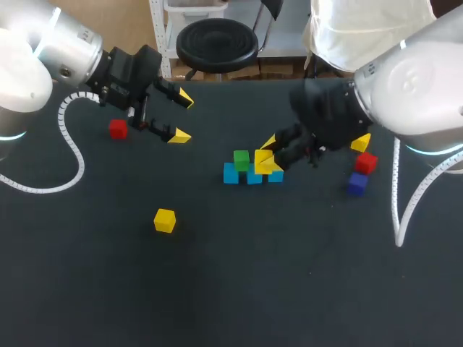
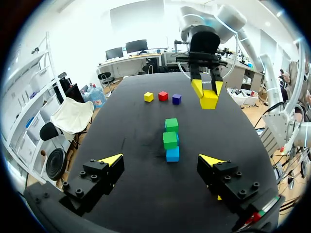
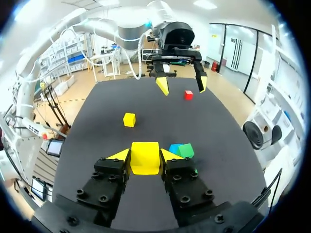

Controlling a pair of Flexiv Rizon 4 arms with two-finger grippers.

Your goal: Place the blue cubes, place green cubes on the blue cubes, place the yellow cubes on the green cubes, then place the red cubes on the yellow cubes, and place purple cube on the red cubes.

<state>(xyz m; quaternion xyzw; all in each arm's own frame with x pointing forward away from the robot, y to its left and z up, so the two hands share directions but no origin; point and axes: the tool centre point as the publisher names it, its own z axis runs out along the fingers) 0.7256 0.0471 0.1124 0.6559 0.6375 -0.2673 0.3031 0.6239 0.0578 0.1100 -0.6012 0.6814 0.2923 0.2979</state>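
Blue cubes (image 1: 230,174) lie in a short row mid-table with a green cube (image 1: 241,160) on top. The left wrist view shows two green cubes (image 2: 170,140) over the blue (image 2: 172,155). My right gripper (image 1: 265,160) is shut on a yellow cube (image 3: 145,158), held just above and beside the far end of that stack, with a green cube (image 3: 186,150) close to one finger. My left gripper (image 1: 179,116) hangs open and empty at the back left, near a red cube (image 1: 118,129). A second yellow cube (image 1: 165,220) lies alone in front.
At the right, behind my right arm, stand a yellow cube (image 1: 360,143), a red cube (image 1: 366,163) and a purple cube (image 1: 357,183) in a line. White cable loops hang from both arms over the table's sides.
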